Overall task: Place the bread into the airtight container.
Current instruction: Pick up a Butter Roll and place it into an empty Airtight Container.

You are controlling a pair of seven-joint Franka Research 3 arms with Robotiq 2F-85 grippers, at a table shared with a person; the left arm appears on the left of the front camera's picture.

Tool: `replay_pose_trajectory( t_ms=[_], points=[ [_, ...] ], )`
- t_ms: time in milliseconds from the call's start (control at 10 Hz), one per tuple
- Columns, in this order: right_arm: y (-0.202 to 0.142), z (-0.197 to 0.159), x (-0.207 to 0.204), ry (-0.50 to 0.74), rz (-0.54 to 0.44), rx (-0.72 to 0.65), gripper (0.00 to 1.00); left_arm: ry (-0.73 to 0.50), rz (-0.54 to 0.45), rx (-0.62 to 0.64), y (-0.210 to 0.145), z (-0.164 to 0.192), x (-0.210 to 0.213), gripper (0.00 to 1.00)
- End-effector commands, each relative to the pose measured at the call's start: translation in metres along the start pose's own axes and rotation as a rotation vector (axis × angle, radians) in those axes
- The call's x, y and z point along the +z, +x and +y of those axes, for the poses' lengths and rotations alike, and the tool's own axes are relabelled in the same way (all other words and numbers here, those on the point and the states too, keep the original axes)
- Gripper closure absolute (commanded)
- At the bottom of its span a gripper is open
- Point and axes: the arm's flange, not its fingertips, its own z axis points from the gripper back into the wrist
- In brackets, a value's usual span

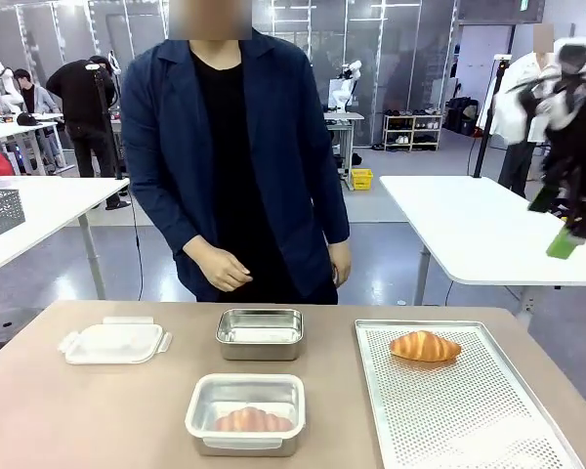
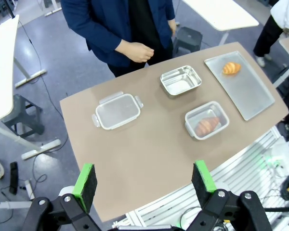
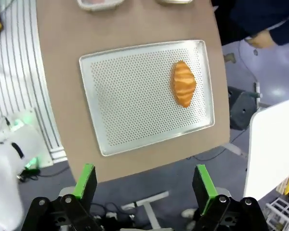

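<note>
Bread for this step is the croissant [image 3: 183, 83], golden-brown with ridged bands across its back and tapered ends. It lies flat on the perforated tray [image 3: 135, 96], well below the right gripper [image 3: 144, 175] and offset toward one of its two fingers, not centred between them. That gripper hangs high with its jaws spread wide and nothing between them, so the move in hand looks like the reach down for the pick. To do it well, bring the fingers directly over the croissant's thick middle before descending. Keep the wrist turned as it is, since the pads seem lined up to close across the short width, not end to end. Stop just short of the tray and squeeze lightly, because the pastry will likely crush or flake under a hard grip. Beyond the tray, farther from this gripper, stand two steel containers. The near container [image 1: 190, 415] has a second croissant [image 1: 251, 420] inside, and the empty container [image 1: 260, 313] behind it looks like the likely target. Lift high enough to clear its rim. The lid [image 2: 117, 110] lies below and ahead of the left gripper [image 2: 142, 171], which also stands open and empty above the table [image 2: 149, 159]. The person's hand [image 1: 218, 266] hovers near the far edge, so keep the carry low and clear of it.
</note>
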Motion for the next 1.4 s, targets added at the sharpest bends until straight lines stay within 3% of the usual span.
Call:
replay_pose_trajectory(
  t_ms=[0,200,300,400,900,1300],
  points=[
    [0.011,-0.024,-0.037,-0.047,0.106,0.073,0.0,-0.007,-0.002,-0.006,0.001,-0.001,0.0,0.0],
    [0.017,-0.031,-0.064,-0.019,0.137,0.075,0.0,-0.007,-0.002,-0.006,0.001,-0.001,0.0,0.0],
    [0.014,-0.033,-0.065,-0.005,0.12,0.021,0.0,-0.007,-0.002,-0.006,0.001,-0.001,0.0,0.0],
    [0.022,-0.03,-0.064,-0.003,0.122,0.076,0.0,-0.007,-0.002,-0.006,0.001,-0.001,0.0,0.0],
    [0.023,-0.031,-0.065,-0.007,0.128,0.071,0.0,-0.007,-0.002,-0.006,0.001,-0.001,0.0,0.0],
    [0.024,-0.086,-0.146,0.107,0.062,0.091,0.0,-0.007,-0.002,-0.006,0.001,-0.001,0.0,0.0]
  ],
)
